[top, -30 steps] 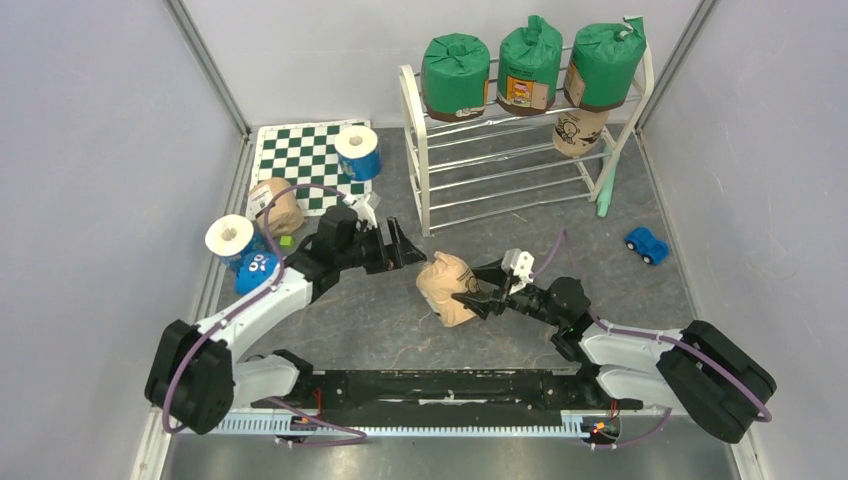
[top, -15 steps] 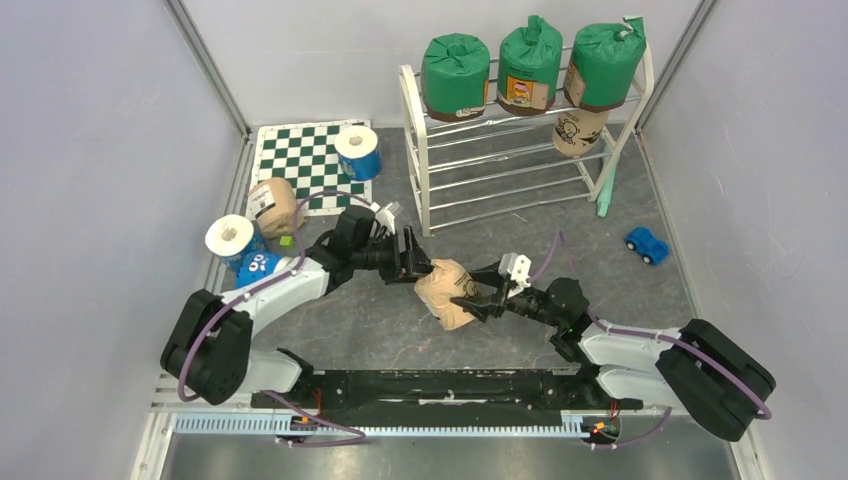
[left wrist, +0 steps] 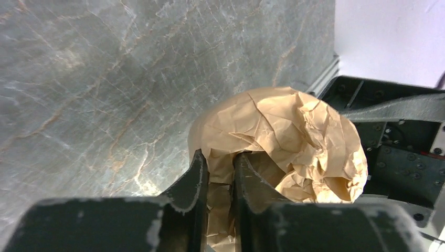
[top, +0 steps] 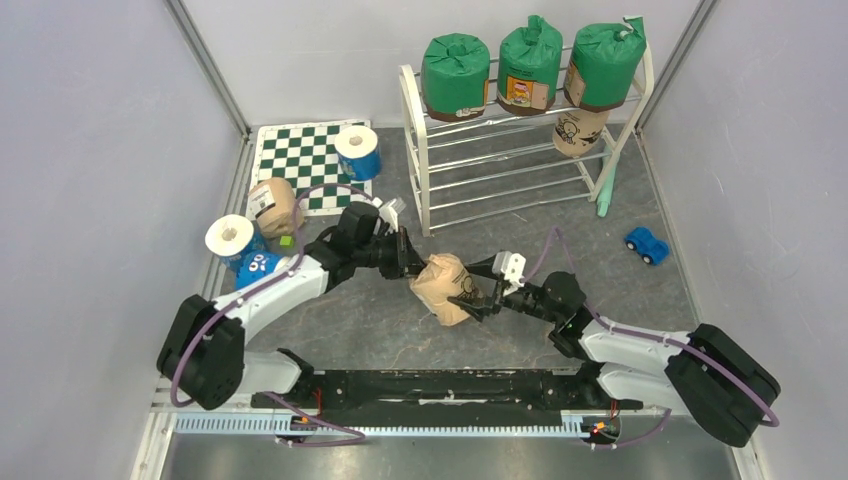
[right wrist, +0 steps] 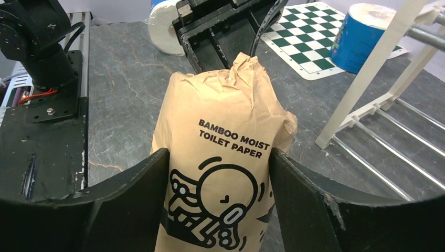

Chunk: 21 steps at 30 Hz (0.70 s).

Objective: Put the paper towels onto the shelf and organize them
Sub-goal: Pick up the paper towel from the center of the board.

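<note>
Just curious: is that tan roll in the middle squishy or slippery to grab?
Probably squishy: the wrapper of the tan roll crumples where the left gripper pinches it. Probably not slippery: the paper looks matte and creased.

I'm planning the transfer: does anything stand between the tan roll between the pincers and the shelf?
Nothing visible does. Only bare table lies between the tan roll and the shelf; the left pincer pinches its wrapper from the left, off that line.

Left arm [top: 268,300] and right arm [top: 630,345] white-shelled with black joints, purple cables [top: 305,188], black scuffed pincer fingers [left wrist: 194,184]
</note>
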Each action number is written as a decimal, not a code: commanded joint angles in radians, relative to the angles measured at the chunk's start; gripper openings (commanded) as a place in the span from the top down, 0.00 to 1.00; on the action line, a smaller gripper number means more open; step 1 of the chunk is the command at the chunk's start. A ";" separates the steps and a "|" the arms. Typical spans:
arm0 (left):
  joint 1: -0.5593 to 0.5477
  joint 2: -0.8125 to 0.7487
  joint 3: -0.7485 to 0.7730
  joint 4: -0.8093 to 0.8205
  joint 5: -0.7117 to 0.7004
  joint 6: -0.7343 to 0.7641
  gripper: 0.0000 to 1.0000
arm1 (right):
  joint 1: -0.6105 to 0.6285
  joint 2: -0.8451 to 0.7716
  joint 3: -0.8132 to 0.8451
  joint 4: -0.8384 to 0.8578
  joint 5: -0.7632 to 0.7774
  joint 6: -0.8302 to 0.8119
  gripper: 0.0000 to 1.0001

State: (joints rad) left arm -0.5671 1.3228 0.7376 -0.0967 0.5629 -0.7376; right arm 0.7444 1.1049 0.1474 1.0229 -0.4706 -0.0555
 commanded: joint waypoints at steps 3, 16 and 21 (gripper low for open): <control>-0.084 -0.130 0.165 -0.216 -0.233 0.207 0.91 | 0.030 -0.055 0.154 -0.305 0.058 -0.105 0.15; -0.316 -0.215 0.219 -0.262 -0.594 0.381 0.92 | 0.084 -0.068 0.268 -0.462 0.262 -0.066 0.02; -0.418 -0.201 0.246 -0.255 -0.690 0.455 0.92 | 0.101 -0.061 0.273 -0.432 0.236 -0.051 0.02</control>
State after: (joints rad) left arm -0.9009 1.1461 0.9123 -0.3843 -0.0902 -0.3813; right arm 0.8406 1.0477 0.3737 0.5602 -0.2962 -0.1242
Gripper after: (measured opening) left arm 0.197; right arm 0.981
